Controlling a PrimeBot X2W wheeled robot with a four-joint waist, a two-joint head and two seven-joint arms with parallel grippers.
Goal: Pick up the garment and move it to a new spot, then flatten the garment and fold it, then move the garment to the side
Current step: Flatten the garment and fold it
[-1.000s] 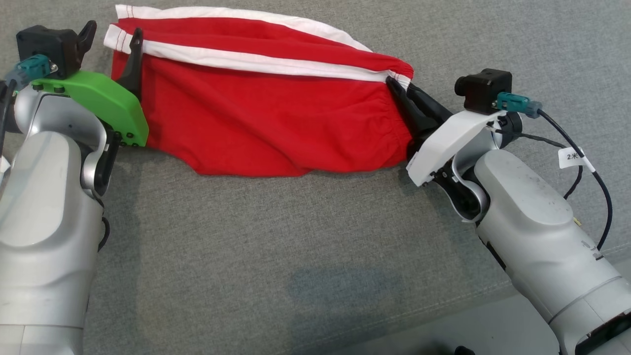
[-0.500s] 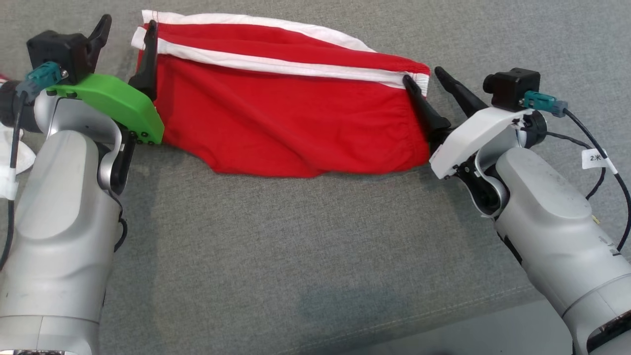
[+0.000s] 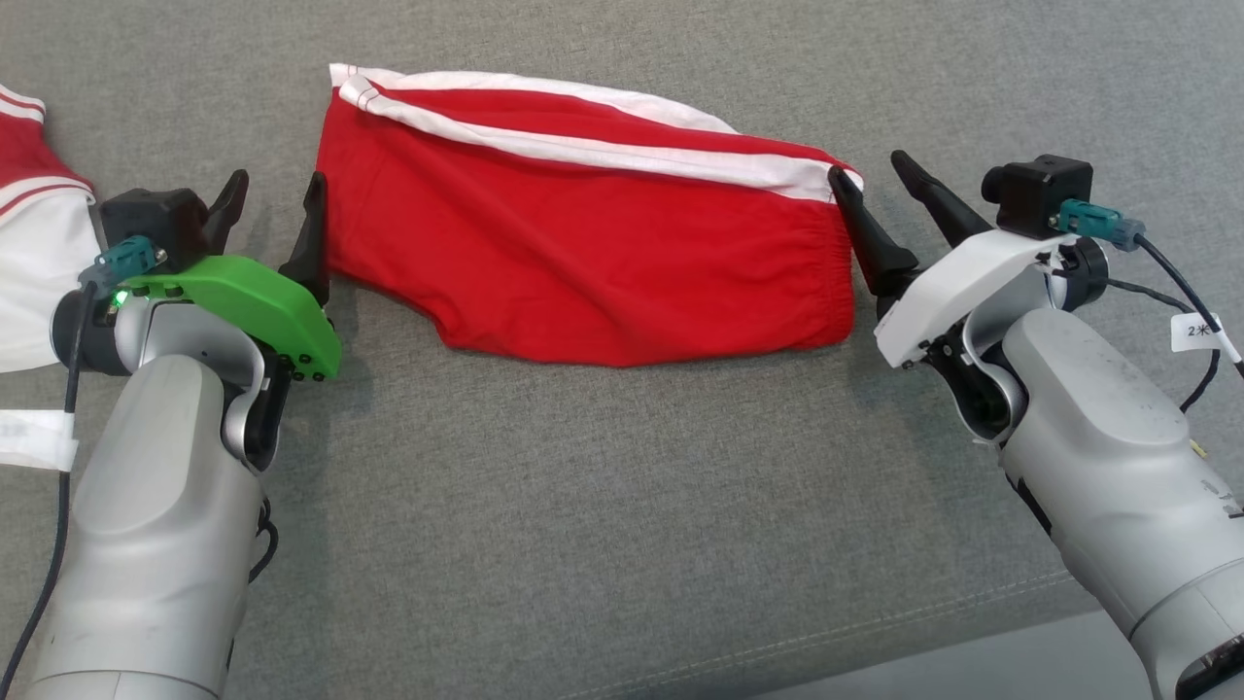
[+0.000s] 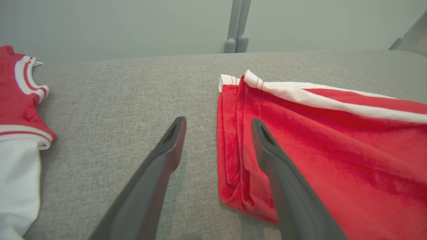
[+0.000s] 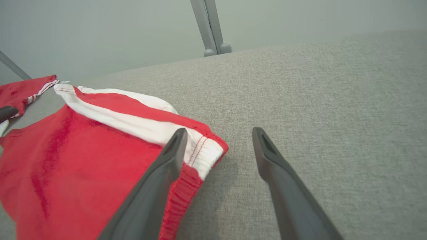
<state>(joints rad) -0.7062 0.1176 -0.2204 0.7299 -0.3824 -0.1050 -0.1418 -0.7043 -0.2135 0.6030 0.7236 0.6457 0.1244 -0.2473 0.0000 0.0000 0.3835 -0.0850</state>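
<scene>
The left hand (image 3: 276, 180) stands wide open and holds nothing. Its inner finger (image 4: 283, 186) is at the left end of the red cloth shorts with white side stripes (image 3: 603, 262); in the left wrist view it crosses over the hem, but I cannot tell if it really touches the cloth. The right hand (image 3: 866, 163) is also wide open and empty. Its inner finger (image 5: 150, 200) is at the gathered waistband end, and the outer finger is over bare fabric of the worktop.

The shorts lie free on the grey fabric-covered worktop (image 3: 583, 506), stretched lengthwise between the two hands, well apart from the near edge and closer to the far edge. The stripes run along the far side of the shorts. The near hem makes a curved belly, and there are soft wrinkles in the middle.

I judge that the step in hand is the flattening, with the fold to come after. To do it well, each hand should take only the end that is beside it. Each one should close on all the layers together, because at the left end several layers are stacked. Then both should pull outward evenly, so that the wrinkles go away and the near hem becomes straight. An unequal pull would turn the shorts on the worktop.

Near the left edge lies a second red and white garment (image 3: 29, 243), well apart from the shorts; it should not be caught.
</scene>
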